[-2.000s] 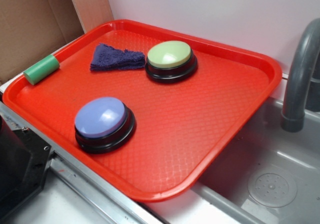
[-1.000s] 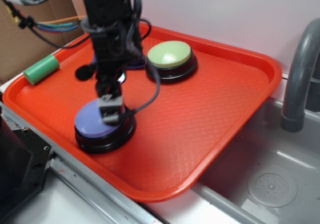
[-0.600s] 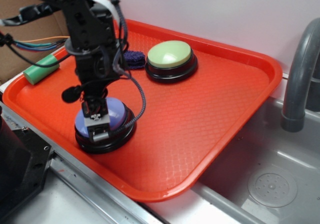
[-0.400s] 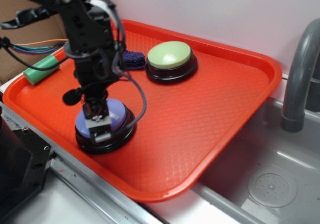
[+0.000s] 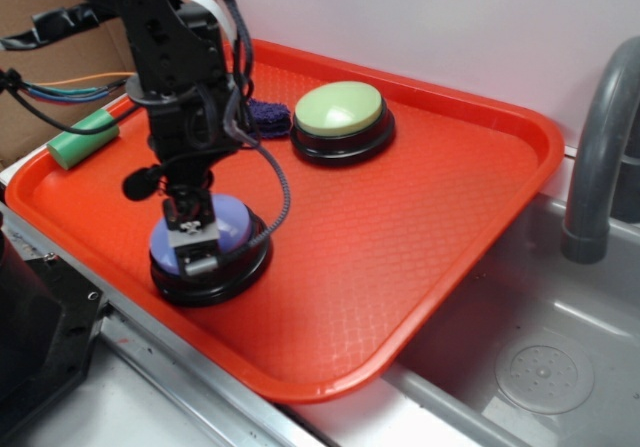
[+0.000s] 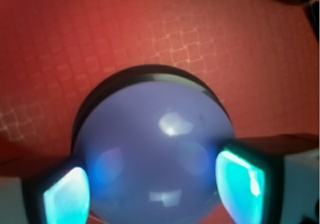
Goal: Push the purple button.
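Note:
The purple button [image 5: 236, 229], a lavender dome on a black base, sits at the front left of the red tray [image 5: 450, 217]. My gripper [image 5: 197, 252] points straight down over the dome, its tip at or just above the top; contact cannot be told. In the wrist view the dome [image 6: 155, 144] fills the middle. My gripper [image 6: 152, 191] is open there, with one glowing cyan pad [image 6: 65, 196] on the left and the other on the right, holding nothing.
A pale green button [image 5: 338, 107] stands at the tray's back, with a dark purple cloth [image 5: 265, 117] partly hidden behind the arm. A green cylinder [image 5: 82, 139] lies on the tray's left rim. A grey faucet [image 5: 600, 157] and a sink [image 5: 540, 367] are to the right.
The arm came into view from the upper left and came down over the purple button. In the last half second it has hardly shifted. The button has not slid.

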`<state>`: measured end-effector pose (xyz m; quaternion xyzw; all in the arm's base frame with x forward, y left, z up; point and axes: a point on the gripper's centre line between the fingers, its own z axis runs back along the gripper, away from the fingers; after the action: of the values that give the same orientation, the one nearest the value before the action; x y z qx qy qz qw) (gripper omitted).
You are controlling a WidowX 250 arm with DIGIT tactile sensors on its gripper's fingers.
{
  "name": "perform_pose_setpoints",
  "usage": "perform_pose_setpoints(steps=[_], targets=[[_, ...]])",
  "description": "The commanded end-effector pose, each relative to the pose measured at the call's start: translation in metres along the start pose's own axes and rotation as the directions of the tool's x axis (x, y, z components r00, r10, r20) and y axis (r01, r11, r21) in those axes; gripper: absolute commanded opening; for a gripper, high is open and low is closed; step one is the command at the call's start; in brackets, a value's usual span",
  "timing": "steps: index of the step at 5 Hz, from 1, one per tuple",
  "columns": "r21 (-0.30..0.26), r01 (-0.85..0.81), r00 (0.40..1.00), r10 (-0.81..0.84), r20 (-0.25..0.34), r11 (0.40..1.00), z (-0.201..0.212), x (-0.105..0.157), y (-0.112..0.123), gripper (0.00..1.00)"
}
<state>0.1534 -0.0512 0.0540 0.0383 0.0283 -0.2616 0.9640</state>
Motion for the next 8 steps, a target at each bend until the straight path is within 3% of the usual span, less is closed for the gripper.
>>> perform_pose_setpoints(steps=[1, 3, 8], targets=[[-0.010, -0.007, 0.997, 0.008, 0.083, 1.000, 0.054, 0.008, 0.007, 1.00], [-0.038, -0.006, 0.999, 0.008, 0.054, 0.999, 0.065, 0.011, 0.009, 1.00], [-0.005, -0.087, 0.994, 0.087, 0.073, 0.996, 0.098, 0.000, 0.011, 1.00]])
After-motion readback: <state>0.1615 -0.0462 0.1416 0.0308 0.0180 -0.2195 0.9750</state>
